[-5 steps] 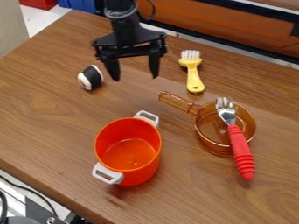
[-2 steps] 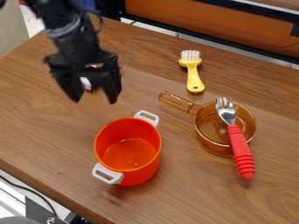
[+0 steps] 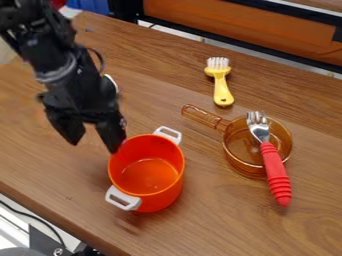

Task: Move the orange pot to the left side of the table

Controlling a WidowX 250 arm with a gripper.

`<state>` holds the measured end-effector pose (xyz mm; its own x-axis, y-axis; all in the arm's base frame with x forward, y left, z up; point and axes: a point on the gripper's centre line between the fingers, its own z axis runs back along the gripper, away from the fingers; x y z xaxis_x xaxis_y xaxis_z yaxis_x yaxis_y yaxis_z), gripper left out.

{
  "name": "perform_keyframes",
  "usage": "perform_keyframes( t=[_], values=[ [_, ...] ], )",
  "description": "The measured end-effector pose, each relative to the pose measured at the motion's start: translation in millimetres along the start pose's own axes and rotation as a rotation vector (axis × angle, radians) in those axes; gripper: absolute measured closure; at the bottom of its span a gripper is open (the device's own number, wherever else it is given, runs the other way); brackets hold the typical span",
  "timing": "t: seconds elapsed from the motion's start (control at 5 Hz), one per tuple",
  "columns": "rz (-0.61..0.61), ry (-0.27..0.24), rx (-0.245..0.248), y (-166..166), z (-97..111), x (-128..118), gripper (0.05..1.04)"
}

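The black two-finger gripper (image 3: 92, 145) is spread open and empty; the orange plastic pot (image 3: 147, 172) stands just below and right of it. If it descends here, the nearer finger could strike the rim and tip the pot.

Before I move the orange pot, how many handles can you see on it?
2: one white handle on the far rim of the orange pot, and another white handle on its near-left side.
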<state>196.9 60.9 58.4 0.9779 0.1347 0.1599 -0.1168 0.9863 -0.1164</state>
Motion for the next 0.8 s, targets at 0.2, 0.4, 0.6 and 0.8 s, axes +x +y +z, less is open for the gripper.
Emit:
perform_keyframes(
  t=[0.2, 0.4, 0.6, 0.8],
  values=[
    [-0.035, -0.002, 0.022, -6.6, -16.7, -6.3, 0.084],
    [-0.033, -0.024, 0.018, -12.2, -28.4, -9.4, 0.084],
    [0.002, -0.037, 0.069, -16.1, -42.9, -8.3, 0.13],
    [0.008, -0.017, 0.064, -18.4, -43.8, -8.7, 0.394]
  ],
)
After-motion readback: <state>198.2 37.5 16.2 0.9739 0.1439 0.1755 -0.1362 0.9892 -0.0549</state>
